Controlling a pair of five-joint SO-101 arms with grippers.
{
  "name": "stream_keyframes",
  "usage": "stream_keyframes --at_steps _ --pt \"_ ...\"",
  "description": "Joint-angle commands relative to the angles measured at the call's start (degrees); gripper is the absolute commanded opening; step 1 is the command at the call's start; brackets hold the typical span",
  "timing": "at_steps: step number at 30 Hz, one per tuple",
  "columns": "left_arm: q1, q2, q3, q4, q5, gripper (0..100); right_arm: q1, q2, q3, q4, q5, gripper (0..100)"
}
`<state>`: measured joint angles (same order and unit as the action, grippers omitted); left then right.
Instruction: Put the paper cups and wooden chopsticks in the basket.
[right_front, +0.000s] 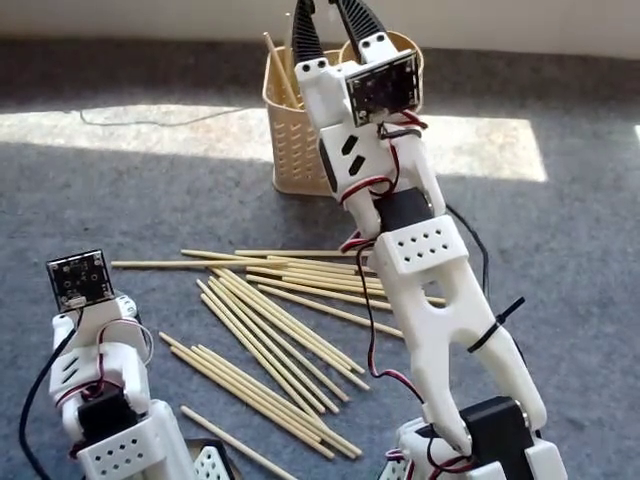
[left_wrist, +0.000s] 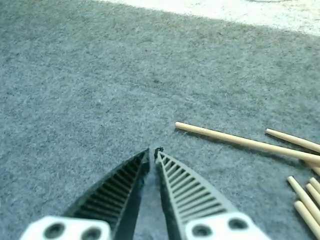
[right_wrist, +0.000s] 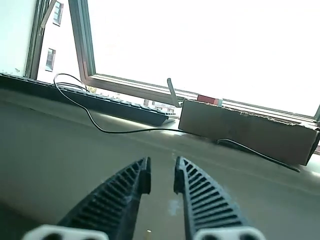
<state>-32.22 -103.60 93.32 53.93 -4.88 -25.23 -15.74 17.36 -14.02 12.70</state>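
The right arm's black ribbed gripper (right_front: 325, 12) is raised near the tall beige slotted plastic basket (right_front: 295, 140). Its two fingers stand a narrow gap apart and have nothing between them. Pale wooden chopsticks lean upright inside the basket, against the rim on the side away from the gripper.

The loose wooden chopsticks (right_front: 280, 310), a couple of dozen, lie fanned across the grey carpet (right_front: 560, 260) well short of the basket, on the side nearer the arms' bases. Some of them cross one another.

Farther from the basket than that pile, the left arm (right_front: 100, 380) sits folded low. Its own camera shows the left gripper (left_wrist: 153, 154) just above the carpet with the tips drawn almost together, empty and touching no stick. The nearest chopstick end (left_wrist: 225, 137) lies close beside it but apart.

From the right wrist, the slightly parted gripper (right_wrist: 161, 175) points beyond the basket toward a bright window (right_wrist: 200, 45), with a brown cardboard box (right_wrist: 245, 132), a dark keyboard (right_wrist: 115, 105) and a thin black cable (right_wrist: 100, 122) along the sill.
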Motion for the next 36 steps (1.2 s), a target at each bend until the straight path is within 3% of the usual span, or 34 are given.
stream_keyframes --at_steps 1,7,16,24,32,36 --pt "1.36 -0.66 -1.27 -0.88 -0.35 4 0.66 -5.76 -0.66 2.33 0.44 9.1" --pt "1.36 -0.66 -1.27 -0.88 -0.35 4 1.01 -12.18 -0.48 11.03 0.26 9.1" --pt "1.36 -0.66 -1.27 -0.88 -0.35 4 0.66 -23.6 -0.22 39.96 0.26 9.1" --pt "1.36 -0.66 -1.27 -0.88 -0.35 4 -2.59 -24.75 0.57 58.59 0.53 9.1" --pt "1.36 -0.66 -1.27 -0.88 -0.35 4 -8.13 -24.66 10.86 62.11 1.05 5.4" --pt "1.36 -0.66 -1.27 -0.88 -0.35 4 -12.97 -22.55 17.54 62.11 7.12 3.4"
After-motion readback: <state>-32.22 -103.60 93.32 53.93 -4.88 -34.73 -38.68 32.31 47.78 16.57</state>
